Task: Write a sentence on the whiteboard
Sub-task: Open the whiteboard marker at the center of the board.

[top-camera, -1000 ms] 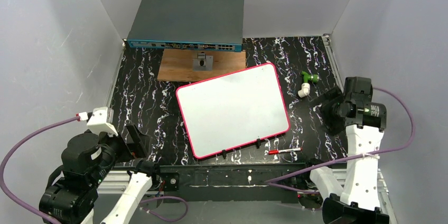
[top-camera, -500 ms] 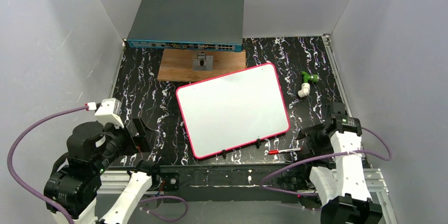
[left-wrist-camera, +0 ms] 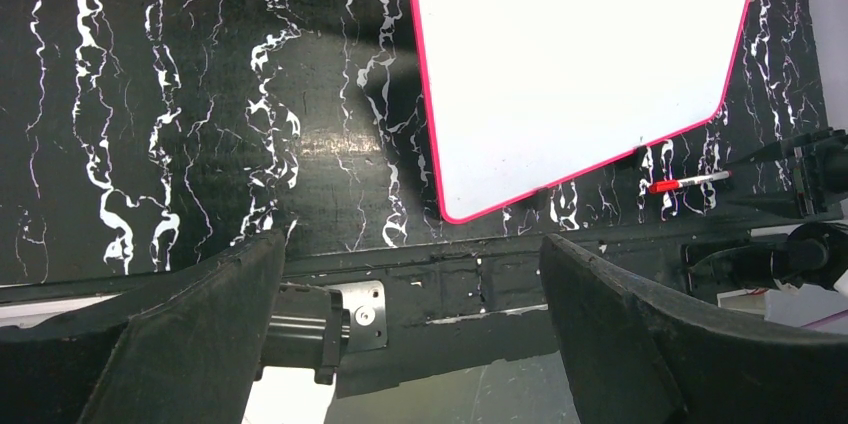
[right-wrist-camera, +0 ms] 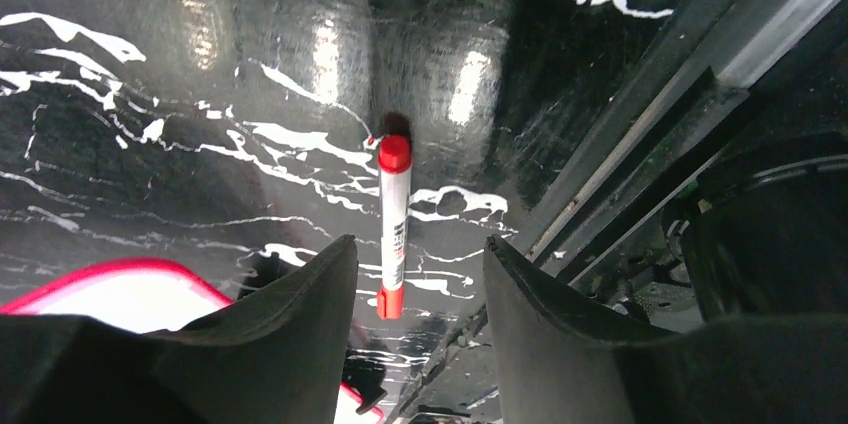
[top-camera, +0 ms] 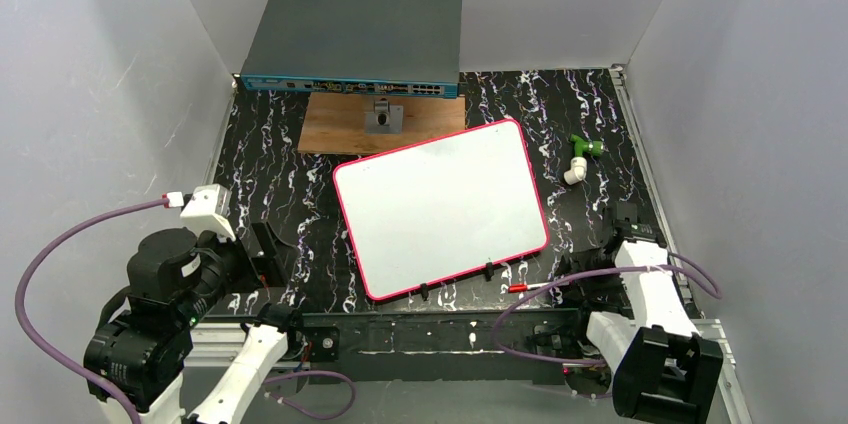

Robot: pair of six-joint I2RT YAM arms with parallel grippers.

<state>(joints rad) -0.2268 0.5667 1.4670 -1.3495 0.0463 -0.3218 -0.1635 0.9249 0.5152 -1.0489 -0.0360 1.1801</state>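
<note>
Your large white rectangular whiteboard [top-camera: 440,209] with a pink-red rim lies flat and askew on the middle of the black marbled worktop [top-camera: 270,184]. Your right end effector [right-wrist-camera: 417,249] is partly open astride the slim white red-capped marker [right-wrist-camera: 392,224], not gripping it. Your left end effector [left-wrist-camera: 412,242] gapes wide, empty.

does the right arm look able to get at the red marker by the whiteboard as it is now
Probably yes: in the right wrist view the red marker lies bare on the table between the right arm's open fingers, with nothing over it.
</note>
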